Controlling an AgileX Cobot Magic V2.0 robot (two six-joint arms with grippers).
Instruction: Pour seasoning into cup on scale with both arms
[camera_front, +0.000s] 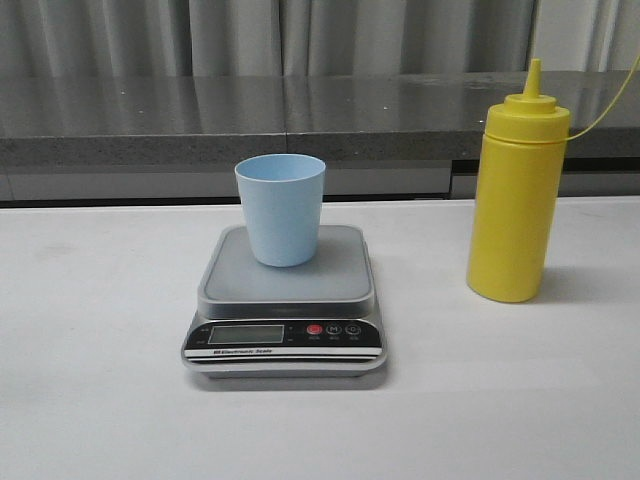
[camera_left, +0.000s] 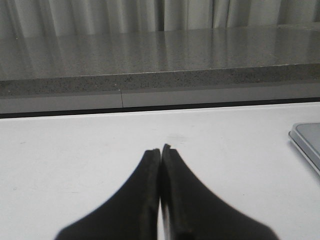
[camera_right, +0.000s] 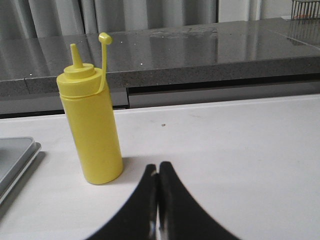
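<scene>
The pale blue cup (camera_front: 281, 207) stands upright on the platform of the silver-grey scale (camera_front: 285, 300) at the table's middle. The yellow seasoning bottle (camera_front: 517, 195) stands upright to the right of the scale, its nozzle uncapped and the small cap hanging on a thin strap. It also shows in the right wrist view (camera_right: 92, 131), ahead and to one side of my right gripper (camera_right: 158, 167), which is shut and empty. My left gripper (camera_left: 160, 150) is shut and empty over bare table, with a corner of the scale (camera_left: 306, 141) at the view's edge. Neither arm shows in the front view.
A grey speckled counter ledge (camera_front: 300, 115) runs behind the white table (camera_front: 100, 380), with grey curtains above it. A wire rack corner (camera_right: 305, 9) shows far back in the right wrist view.
</scene>
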